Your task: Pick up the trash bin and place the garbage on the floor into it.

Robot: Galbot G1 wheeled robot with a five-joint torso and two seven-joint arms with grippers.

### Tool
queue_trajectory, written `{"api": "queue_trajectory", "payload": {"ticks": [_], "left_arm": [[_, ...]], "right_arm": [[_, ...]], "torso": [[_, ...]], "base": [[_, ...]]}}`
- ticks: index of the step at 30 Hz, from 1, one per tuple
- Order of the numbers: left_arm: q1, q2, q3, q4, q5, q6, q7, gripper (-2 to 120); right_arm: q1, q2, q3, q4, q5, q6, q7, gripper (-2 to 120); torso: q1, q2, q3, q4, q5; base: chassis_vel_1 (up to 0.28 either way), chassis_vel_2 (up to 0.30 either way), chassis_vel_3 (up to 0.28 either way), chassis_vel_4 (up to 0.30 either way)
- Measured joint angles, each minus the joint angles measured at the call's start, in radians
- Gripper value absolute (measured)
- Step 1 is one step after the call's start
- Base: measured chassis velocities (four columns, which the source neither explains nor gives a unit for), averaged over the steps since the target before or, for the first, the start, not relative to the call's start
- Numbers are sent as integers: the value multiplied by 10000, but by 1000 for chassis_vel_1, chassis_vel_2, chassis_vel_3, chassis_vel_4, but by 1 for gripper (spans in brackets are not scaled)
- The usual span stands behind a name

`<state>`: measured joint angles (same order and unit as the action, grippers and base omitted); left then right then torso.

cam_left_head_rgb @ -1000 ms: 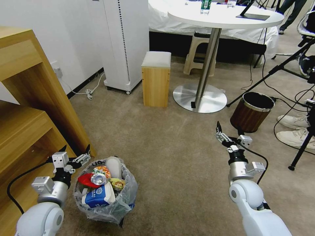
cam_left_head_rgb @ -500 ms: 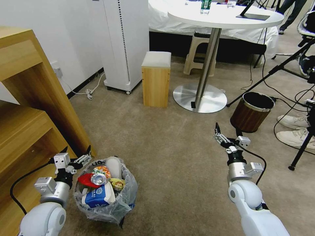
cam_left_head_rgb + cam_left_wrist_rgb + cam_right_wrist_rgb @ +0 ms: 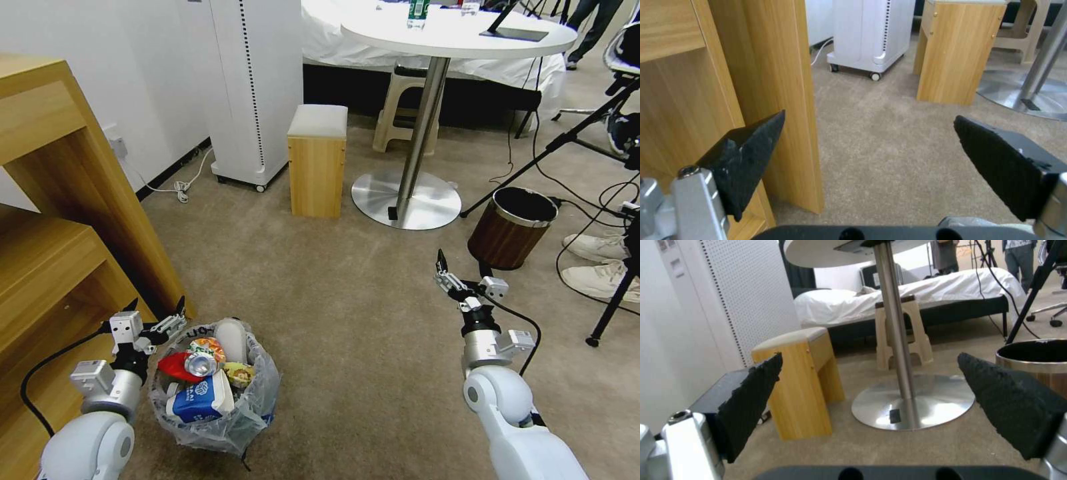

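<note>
Trash bin [image 3: 213, 393]: near left on the carpet, packed with garbage [image 3: 200, 380]. Left gripper [image 3: 155, 316]: released, just beside its rim. Right gripper [image 3: 460, 277]: released, empty, well apart.

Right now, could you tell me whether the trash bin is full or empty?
Full: the trash bin stands upright, its bag heaped with a carton, can and wrappers.
</note>
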<state>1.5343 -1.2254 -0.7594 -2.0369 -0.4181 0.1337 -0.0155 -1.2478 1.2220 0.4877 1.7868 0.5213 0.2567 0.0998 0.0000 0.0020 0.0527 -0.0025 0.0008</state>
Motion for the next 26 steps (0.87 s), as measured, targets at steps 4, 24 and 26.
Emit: {"api": "queue_trajectory", "payload": {"ticks": [4, 24, 26], "left_arm": [[2, 2, 0, -1, 0, 4, 3, 100], [2, 5, -2, -11, -2, 13, 3, 100], [3, 6, -2, -13, -2, 14, 4, 100]], "right_arm": [[1, -1, 0, 0, 1, 0, 2, 100], [1, -1, -1, 4, 2, 0, 12, 100], [2, -1, -1, 4, 1, 0, 12, 100]], "torso": [[0, 0, 0, 0, 0], [0, 0, 0, 0, 0], [0, 0, 0, 0, 0]], "base": [[0, 0, 0, 0], [0, 0, 0, 0], [0, 0, 0, 0]]}}
